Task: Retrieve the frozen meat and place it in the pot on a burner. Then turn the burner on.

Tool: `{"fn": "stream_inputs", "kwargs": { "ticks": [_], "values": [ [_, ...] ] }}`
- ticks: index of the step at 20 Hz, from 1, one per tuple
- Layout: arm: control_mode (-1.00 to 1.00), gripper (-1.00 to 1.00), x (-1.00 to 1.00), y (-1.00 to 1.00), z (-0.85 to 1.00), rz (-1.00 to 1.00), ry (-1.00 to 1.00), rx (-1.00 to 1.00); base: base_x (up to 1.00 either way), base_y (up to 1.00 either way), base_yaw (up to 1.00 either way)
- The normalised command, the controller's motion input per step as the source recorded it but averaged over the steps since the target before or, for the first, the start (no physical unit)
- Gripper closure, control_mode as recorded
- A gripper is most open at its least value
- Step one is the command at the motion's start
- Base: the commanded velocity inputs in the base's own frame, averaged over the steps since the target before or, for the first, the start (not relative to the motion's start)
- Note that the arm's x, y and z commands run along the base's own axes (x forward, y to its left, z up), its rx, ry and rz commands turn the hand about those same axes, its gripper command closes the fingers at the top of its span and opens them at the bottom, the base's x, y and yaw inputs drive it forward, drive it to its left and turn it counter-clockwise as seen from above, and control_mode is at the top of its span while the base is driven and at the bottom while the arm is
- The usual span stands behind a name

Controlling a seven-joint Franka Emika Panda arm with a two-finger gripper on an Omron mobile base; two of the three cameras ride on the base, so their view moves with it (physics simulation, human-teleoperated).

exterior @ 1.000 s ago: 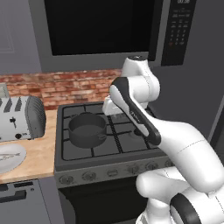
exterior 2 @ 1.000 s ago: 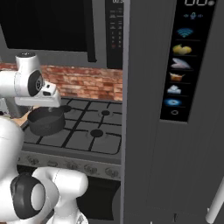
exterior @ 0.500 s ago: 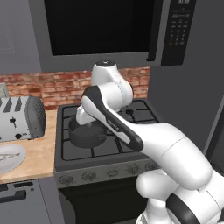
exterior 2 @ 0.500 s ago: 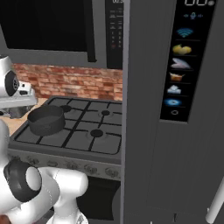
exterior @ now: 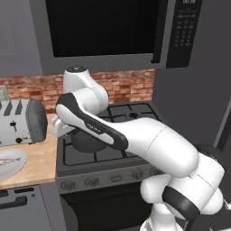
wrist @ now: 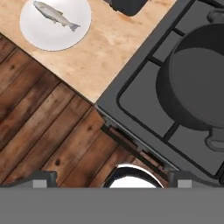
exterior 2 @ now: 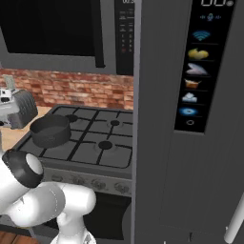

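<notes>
We find the meat [wrist: 55,15] lying on a white plate [wrist: 43,37] on the surface [wrist: 113,48], left of the stove and well apart from the pot [wrist: 197,87]. It looks slim, stiff and likely slick; mid-body seems the best grip. The arm [exterior: 103,131] bends left above the stove's edge, hand pointing down; whether the hand is clenched we cannot tell.

The arm [exterior: 90,122] has swung left across the cooktop, from beside the pot [exterior 2: 50,131] to over its left edge. The gripper has gone with it, toward the counter.
</notes>
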Motion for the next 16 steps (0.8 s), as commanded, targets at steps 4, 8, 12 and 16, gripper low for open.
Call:
{"fn": "stream_inputs", "kwargs": {
  "ticks": [4,8,12,16],
  "values": [
    [-1.0,-1.0,0.0,0.58,-0.14,0.16,0.11,0.0,0.0,0.0,0.0],
    [-1.0,-1.0,0.03,0.53,-0.22,0.07,0.06,0.0,0.0,0.0,0.0],
    [-1.0,-1.0,0.03,0.45,-0.07,0.1,0.02,0.0,0.0,0.0,0.0],
    [-1.0,-1.0,0.11,0.59,-0.08,0.1,0.03,0.0,0.0,0.0,0.0]
  ]
}}
